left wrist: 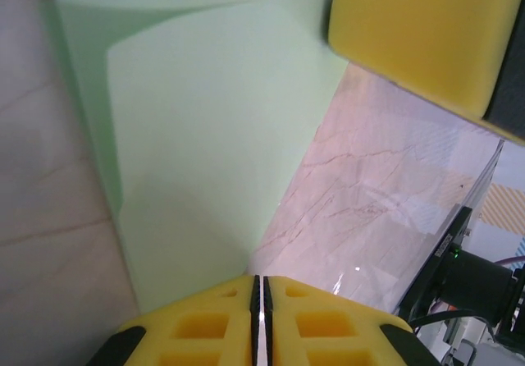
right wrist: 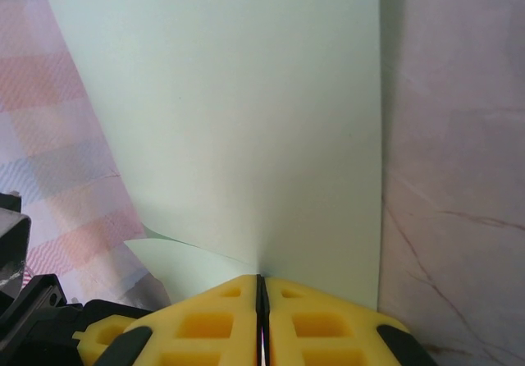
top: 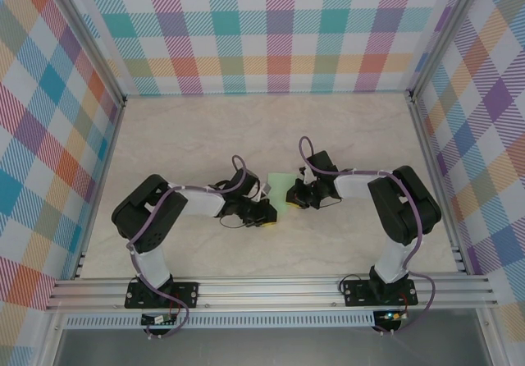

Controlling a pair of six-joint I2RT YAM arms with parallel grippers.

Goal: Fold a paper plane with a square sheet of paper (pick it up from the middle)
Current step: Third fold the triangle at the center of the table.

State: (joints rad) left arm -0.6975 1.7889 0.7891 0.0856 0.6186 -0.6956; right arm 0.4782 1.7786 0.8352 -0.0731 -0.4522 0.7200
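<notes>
Square sheet of paper is being pressed on the table by left gripper and right gripper (jaws nearly closed), presumably for folding.

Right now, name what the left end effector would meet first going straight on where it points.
The square sheet of paper, which the left end effector presses on and points along. The right end effector probably sits just beside that line.

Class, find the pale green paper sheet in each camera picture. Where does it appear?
Top external: pale mint-green paper sheet, small, middle of picture.
Left wrist: centre, running top to bottom.
Right wrist: upper middle, large.
Shared landmark: beige marbled tabletop.
</notes>
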